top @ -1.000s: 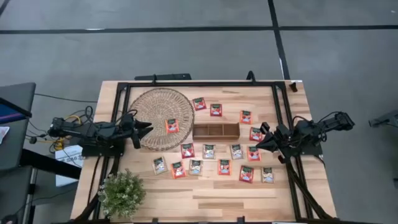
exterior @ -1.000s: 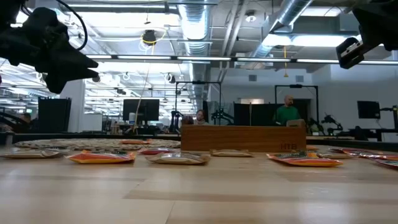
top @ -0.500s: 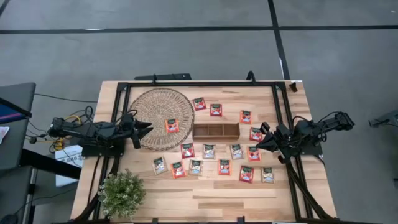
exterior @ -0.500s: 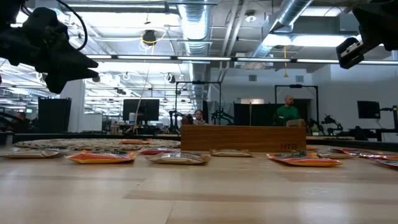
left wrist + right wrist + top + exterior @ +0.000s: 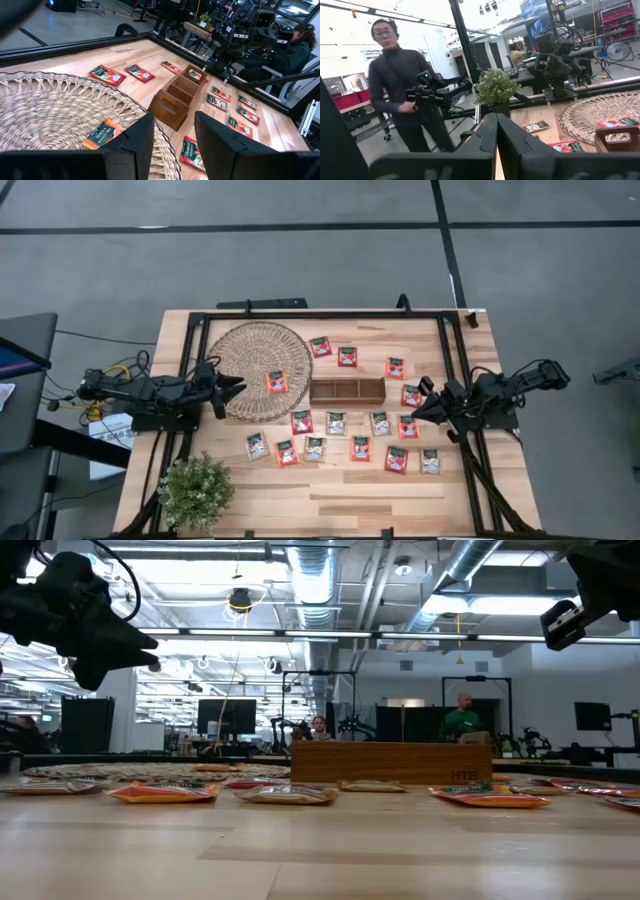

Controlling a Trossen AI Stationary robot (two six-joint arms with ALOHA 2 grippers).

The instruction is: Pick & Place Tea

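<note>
Nothing on the table has shifted since a second ago: both arms hang in the same poses and every sachet lies where it lay; only a seated person far back in the room, seen in the low view, has moved slightly. The left gripper [image 5: 238,390] hovers over the left edge of the round woven mat [image 5: 250,360], its fingers [image 5: 137,137] parted and holding nothing. One red-orange tea sachet [image 5: 277,382] lies on the mat just ahead of it, not touched. The right gripper [image 5: 418,408] hangs above the table's right side, fingers pressed together and empty, near the red sachet [image 5: 411,395] beside the wooden compartment tray [image 5: 347,391]. The other sachets [image 5: 336,423] lie scattered flat around the tray, most in two loose rows on its near side.
</note>
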